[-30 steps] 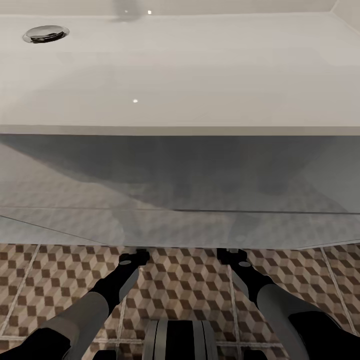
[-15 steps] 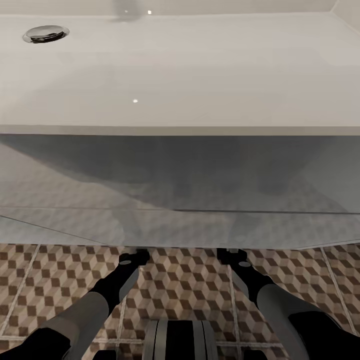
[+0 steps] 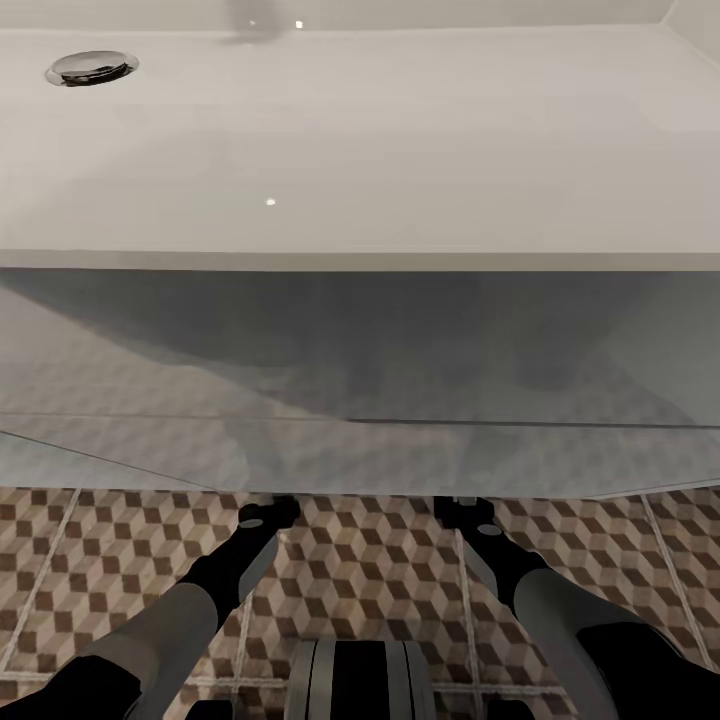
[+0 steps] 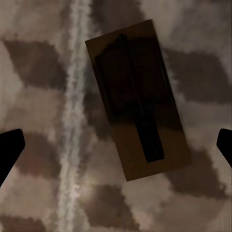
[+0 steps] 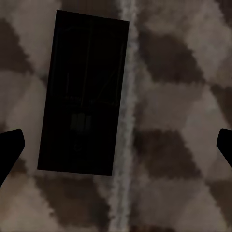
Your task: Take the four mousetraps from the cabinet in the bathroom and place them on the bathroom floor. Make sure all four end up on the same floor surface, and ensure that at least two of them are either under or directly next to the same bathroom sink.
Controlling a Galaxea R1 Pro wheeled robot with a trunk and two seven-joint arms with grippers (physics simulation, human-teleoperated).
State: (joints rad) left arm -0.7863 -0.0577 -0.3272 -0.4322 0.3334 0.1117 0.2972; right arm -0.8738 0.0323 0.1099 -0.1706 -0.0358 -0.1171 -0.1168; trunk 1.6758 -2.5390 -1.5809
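- No change across the last second: head view is identical, arms and camera stay put.
- Both arms reach down under the front edge of the sink (image 3: pixel 360 150), over the floor (image 3: pixel 360 570).
- Left hand (image 4: pixel 116 145): fingers wide apart, holding nothing; a mousetrap (image 4: pixel 137 99) lies flat on the tiles between the tips, beside a grout line.
- Right hand (image 5: pixel 116 145): fingers likewise spread and empty; a second trap (image 5: pixel 83 94) lies flat on the tiles, in deep shadow, next to a grout line.
- Judgement: both traps look released on the same floor, at or under the sink, so the sink condition appears met; the other two traps remain unaccounted for.
- Writing: none legible on traps, sink or drain (image 3: pixel 91 67).
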